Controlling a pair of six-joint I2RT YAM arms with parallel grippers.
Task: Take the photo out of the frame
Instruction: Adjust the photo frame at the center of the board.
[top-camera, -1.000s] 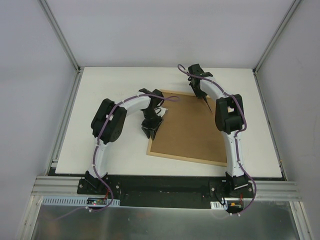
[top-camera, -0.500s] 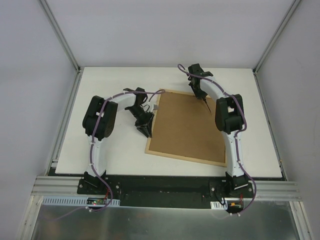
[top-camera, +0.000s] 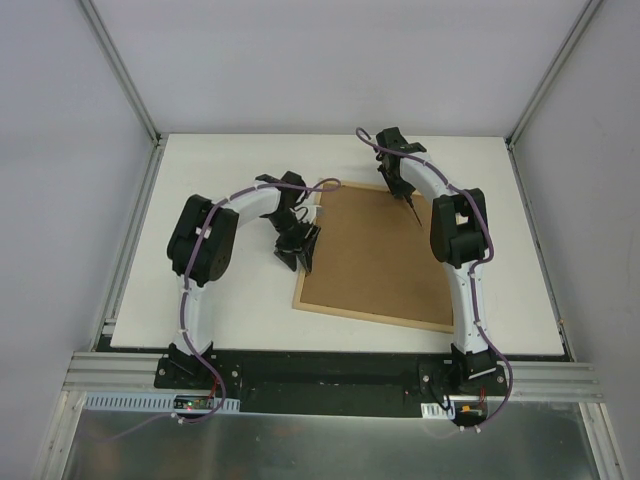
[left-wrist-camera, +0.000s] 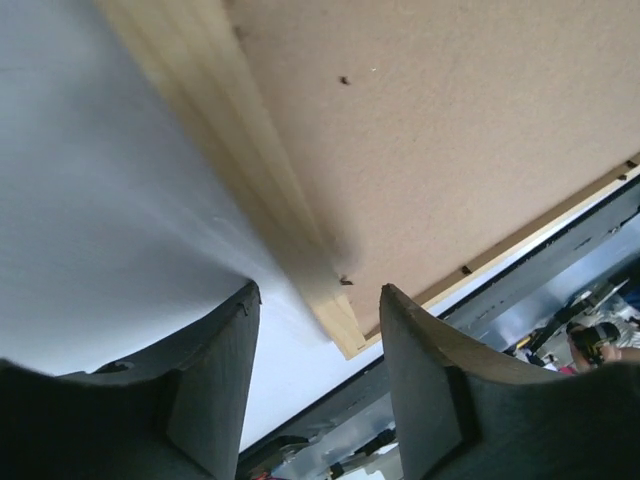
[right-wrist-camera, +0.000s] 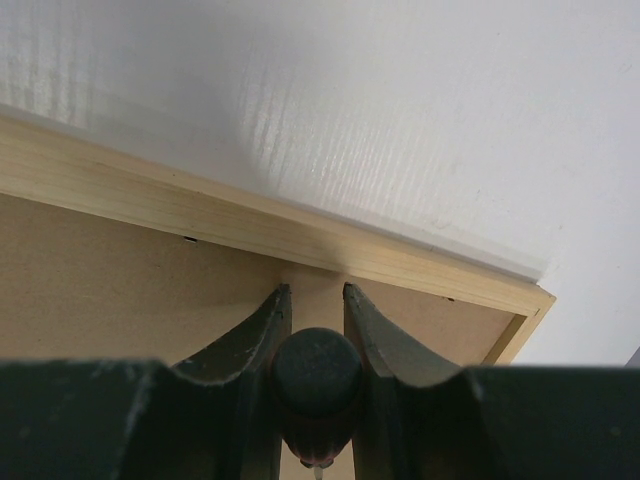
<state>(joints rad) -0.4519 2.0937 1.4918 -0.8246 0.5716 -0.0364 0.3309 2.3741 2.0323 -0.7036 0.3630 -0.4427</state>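
Observation:
The frame (top-camera: 380, 255) lies back up on the white table, so I see its brown fibreboard back (left-wrist-camera: 450, 130) and thin light-wood rim (right-wrist-camera: 200, 215). The photo is hidden under that back. At the frame's left edge hovers my left gripper (top-camera: 300, 245), open; between its dark fingers (left-wrist-camera: 215, 370) the wrist view shows the rim's near corner (left-wrist-camera: 345, 325) farther off, untouched. My right gripper (top-camera: 398, 185) hangs over the far right part of the back. It is shut on a dark round-handled tool (right-wrist-camera: 318, 375) whose thin tip (top-camera: 413, 212) points down at the back near the rim.
The white table (top-camera: 230, 300) stretches left of the frame and behind it. Grey enclosure walls and metal posts (top-camera: 130, 100) bound the sides. A black rail (top-camera: 330, 370) carrying the arm bases runs along the near edge.
My left gripper drew back left off the frame's edge, then came back right to it, and its jaws have spread wider. The right arm and its tool have stayed still.

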